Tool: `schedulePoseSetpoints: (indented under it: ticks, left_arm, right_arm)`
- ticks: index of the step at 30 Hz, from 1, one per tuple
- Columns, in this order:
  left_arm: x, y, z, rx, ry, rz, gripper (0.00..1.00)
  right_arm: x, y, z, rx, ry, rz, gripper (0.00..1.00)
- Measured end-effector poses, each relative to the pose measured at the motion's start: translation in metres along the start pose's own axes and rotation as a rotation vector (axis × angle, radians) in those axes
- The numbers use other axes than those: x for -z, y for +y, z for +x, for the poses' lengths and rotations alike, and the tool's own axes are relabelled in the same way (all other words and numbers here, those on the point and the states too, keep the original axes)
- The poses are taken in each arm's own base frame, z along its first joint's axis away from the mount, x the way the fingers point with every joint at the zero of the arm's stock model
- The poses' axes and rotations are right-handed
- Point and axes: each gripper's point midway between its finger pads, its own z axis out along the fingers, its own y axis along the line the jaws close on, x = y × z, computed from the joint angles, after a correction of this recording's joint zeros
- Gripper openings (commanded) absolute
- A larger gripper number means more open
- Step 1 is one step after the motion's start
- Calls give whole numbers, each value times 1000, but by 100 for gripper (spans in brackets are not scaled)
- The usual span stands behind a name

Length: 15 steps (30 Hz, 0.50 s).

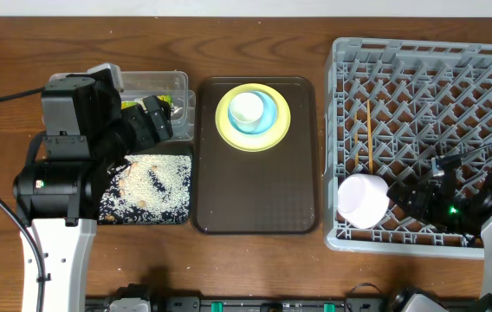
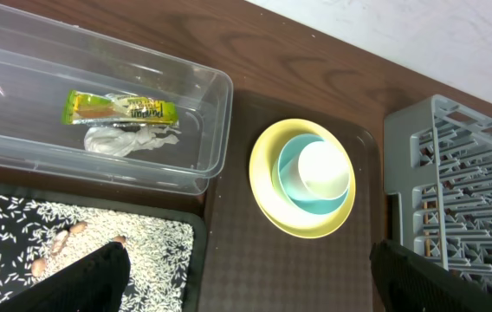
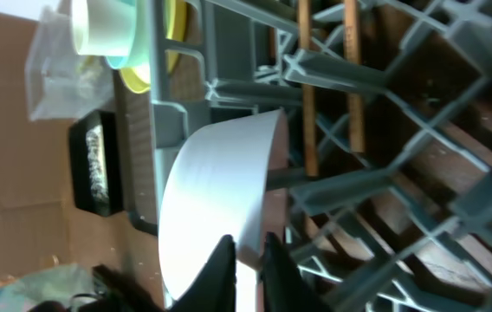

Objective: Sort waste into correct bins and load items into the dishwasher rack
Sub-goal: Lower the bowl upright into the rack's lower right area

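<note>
Right gripper (image 3: 246, 260): closed on the white bowl (image 1: 363, 201) at its rim (bowl tipped, in the rack (image 1: 454, 95) at its near left corner).
Left gripper (image 2: 255, 286): spread wide, nothing held.
Black tray (image 1: 155, 218): rice (image 1: 155, 178) is scattered inside.
Plate (image 1: 282, 121): blue bowl (image 1: 263, 126) and cup (image 1: 248, 108) are stacked on it.
Chopsticks (image 1: 370, 139): laid in the rack, long axis near-to-far.
Clear tub (image 2: 211, 113): wrapper (image 2: 120, 108) and napkin (image 2: 129, 139) are inside.

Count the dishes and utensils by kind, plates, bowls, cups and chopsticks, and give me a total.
Plates: 1, the yellow plate
Bowls: 2, the light blue bowl and the white bowl
Cups: 1, the small white cup
Chopsticks: 2, the chopsticks lying in the rack
Total: 6
</note>
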Motion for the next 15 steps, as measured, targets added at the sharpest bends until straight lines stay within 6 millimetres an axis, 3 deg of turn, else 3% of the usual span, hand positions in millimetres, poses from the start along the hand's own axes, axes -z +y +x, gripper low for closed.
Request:
schedulePoseSetpoints:
  ticks: [10,15]
  left_arm:
    - [0,0,0,0,0,0,92]
    - [0,0,0,0,0,0,92]
  right_arm:
    - [2,-14,-2,-91,2,91,39]
    - [23,-10,-25,-113,-33,170,41]
